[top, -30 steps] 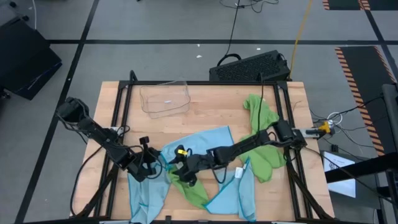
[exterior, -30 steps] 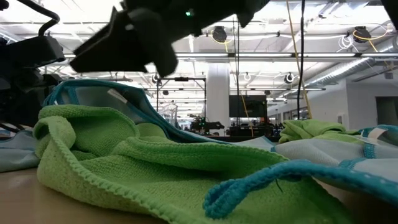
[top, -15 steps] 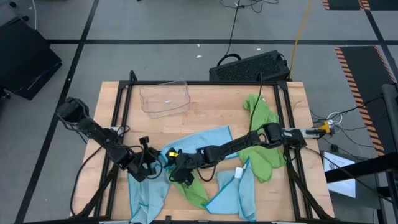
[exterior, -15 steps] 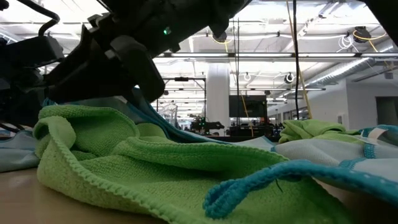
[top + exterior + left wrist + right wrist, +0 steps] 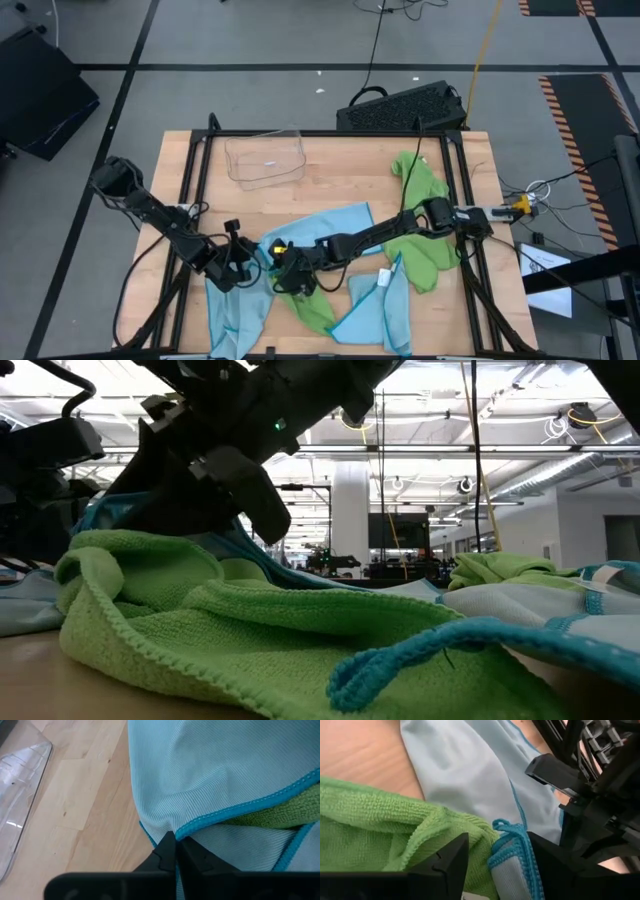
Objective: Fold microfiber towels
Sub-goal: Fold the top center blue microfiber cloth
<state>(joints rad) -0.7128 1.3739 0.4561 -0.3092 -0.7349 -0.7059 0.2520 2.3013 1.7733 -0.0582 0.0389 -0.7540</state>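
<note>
Several microfiber towels lie bunched on the near half of the table. A light blue towel [image 5: 325, 228] spreads across the middle, and a lime green one [image 5: 312, 305] lies near it with its folded edge [image 5: 445, 827] up. Two more blue towels [image 5: 238, 312] [image 5: 382, 305] lie by the near edge, and a green one [image 5: 420, 215] lies at the right. My left gripper [image 5: 250, 263] is shut on the middle blue towel. My right gripper [image 5: 283, 278] is close beside it, its open fingers [image 5: 447, 857] on either side of the green fold and a blue hem [image 5: 512, 842]. My left gripper pinches the light blue towel at its darker blue hemmed edge [image 5: 182, 831], where the cloth puckers into a fold, between its two shut fingers. The fingers slant down at it from the table's left. The towel spreads away from the fingers, slack, over the green towel. I cannot tell whether my right gripper's fingers touch the cloth between them.
A clear plastic tray [image 5: 265, 160] stands at the far left of the wooden table [image 5: 330, 165]. Black frame rails [image 5: 195, 170] run along the table's left and right sides. Bare wood lies between the tray and the towels.
My right gripper has moved down toward the bunched towels next to my left gripper, tipping its fingers lower. The towels lie as they did.
</note>
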